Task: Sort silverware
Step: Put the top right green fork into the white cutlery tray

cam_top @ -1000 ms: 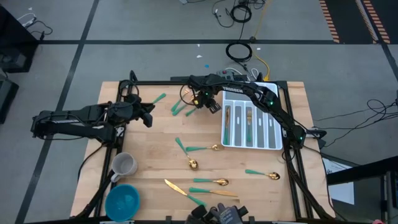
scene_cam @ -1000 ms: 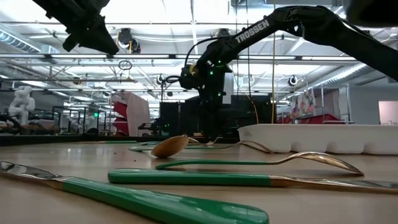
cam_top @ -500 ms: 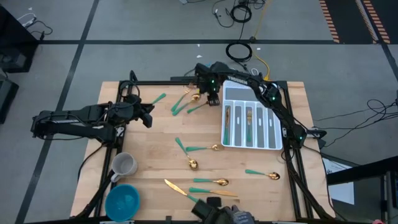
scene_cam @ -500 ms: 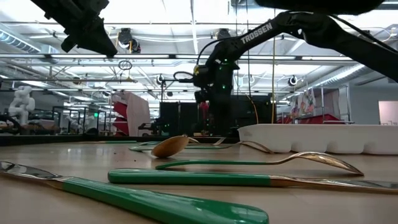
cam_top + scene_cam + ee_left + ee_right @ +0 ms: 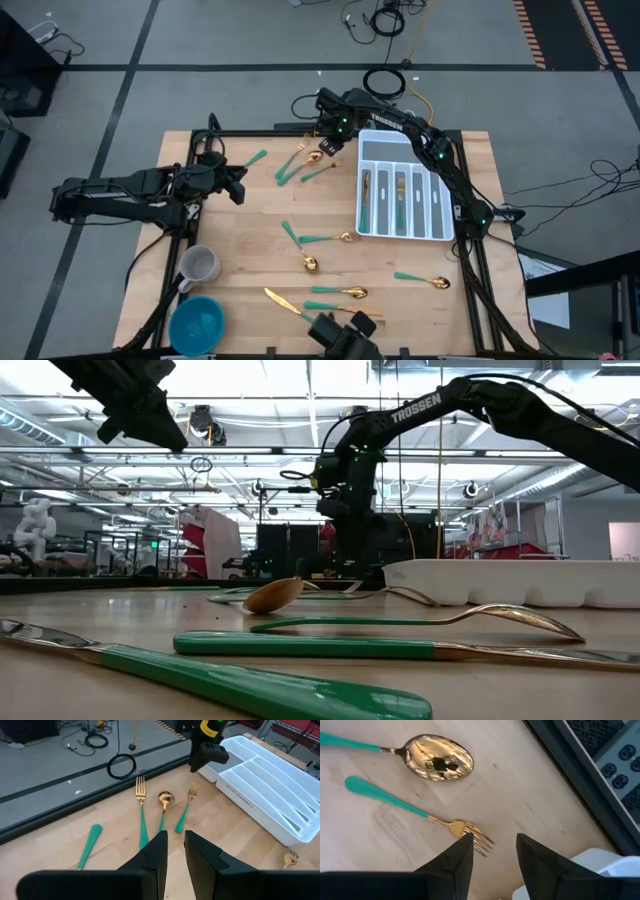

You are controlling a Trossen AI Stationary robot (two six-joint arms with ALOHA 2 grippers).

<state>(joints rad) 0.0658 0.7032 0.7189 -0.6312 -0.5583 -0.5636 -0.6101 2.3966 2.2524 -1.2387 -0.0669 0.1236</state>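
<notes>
Change: my right gripper (image 5: pixel 330 128) has pulled back and away from the white tray (image 5: pixel 405 236). A second ago it hung low beside the tray's far left corner; now it sits higher, past that corner and near the table's far edge.

Right jaws: parted and empty. In the right wrist view the two fingers (image 5: pixel 455 855) straddle bare wood, just above the tines of a fork (image 5: pixel 420 812).

Task's thing: that fork lies flat on the table just left of the tray's far left corner, with a spoon (image 5: pixel 440 760) beside it, one step farther from the tray. A second fork (image 5: pixel 141 810) lies farther out again.

Meaning: I judge that this pass picked up nothing. The fork has not been lifted, so the grasp has to be lined up again.

Left gripper (image 5: pixel 238 187): hovering well left of the tray, a narrow gap between its fingers, nothing in it.

Already sorted: a few pieces (image 5: pixel 366 195) lie in the tray's slots.

Remaining silverware: several more pieces (image 5: pixel 320 240) are scattered on the table to the near left of the tray, so most of the sorting is not yet done.
</notes>
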